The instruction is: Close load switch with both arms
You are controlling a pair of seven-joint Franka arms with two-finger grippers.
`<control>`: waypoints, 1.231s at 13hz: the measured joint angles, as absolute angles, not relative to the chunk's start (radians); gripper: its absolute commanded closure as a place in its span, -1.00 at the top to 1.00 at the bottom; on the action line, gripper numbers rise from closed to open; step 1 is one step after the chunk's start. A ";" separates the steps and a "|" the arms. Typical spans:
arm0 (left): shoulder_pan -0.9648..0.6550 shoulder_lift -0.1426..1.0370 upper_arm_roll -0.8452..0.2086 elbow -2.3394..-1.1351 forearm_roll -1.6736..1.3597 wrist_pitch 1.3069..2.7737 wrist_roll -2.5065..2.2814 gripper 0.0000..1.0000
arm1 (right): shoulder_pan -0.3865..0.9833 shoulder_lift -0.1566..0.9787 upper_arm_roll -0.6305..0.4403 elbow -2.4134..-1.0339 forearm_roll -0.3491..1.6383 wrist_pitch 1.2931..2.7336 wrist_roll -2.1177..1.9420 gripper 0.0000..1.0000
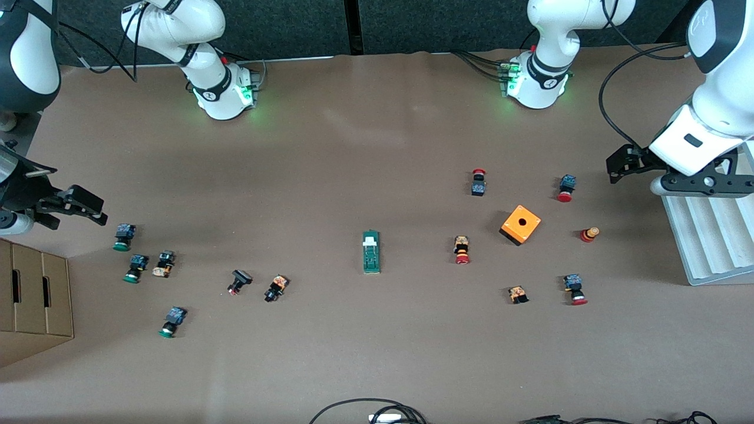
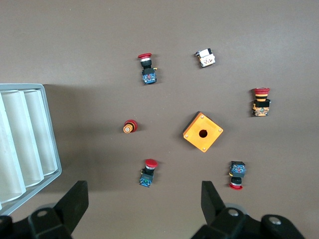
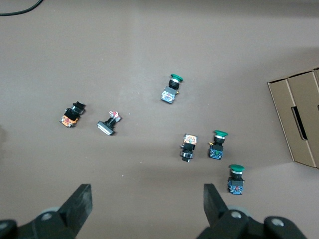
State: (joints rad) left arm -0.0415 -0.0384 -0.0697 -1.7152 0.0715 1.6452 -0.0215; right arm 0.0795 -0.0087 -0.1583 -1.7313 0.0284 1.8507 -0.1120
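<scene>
While both arms wait at the ends, load switch (image 1: pixel 371 252) lies alone mid-surface (image 1: pixel 353 147), untouched | orange box (image 1: pixel 521 224) and red-capped buttons (image 1: pixel 462 249) toward left arm's end; green-capped buttons (image 1: pixel 123 237) toward right arm's | left pincer (image 2: pixel 144 204) spread wide | right pincer (image 3: pixel 147 204) spread wide | switch appears in front view only.

My two arms are glossy white shells with black joint bands; green lights glow at both bases, black cables trail off them, and each ends in matte black fingers (image 2: pixel 75 201).
</scene>
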 measured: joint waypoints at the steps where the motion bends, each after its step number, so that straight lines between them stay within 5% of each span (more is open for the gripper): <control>1: -0.042 -0.038 -0.070 -1.715 0.072 1.645 -0.022 1.00 | 0.079 -0.009 -0.158 -1.731 0.028 1.855 -0.110 1.00; 11: -0.045 -0.038 -0.081 -1.715 0.021 1.645 -0.030 1.00 | 0.071 -0.003 -0.159 -1.732 0.028 1.879 -0.103 1.00; 16: -0.048 -0.038 -0.186 -1.714 0.016 1.648 -0.151 1.00 | 0.070 -0.001 -0.161 -1.732 0.028 1.880 -0.102 1.00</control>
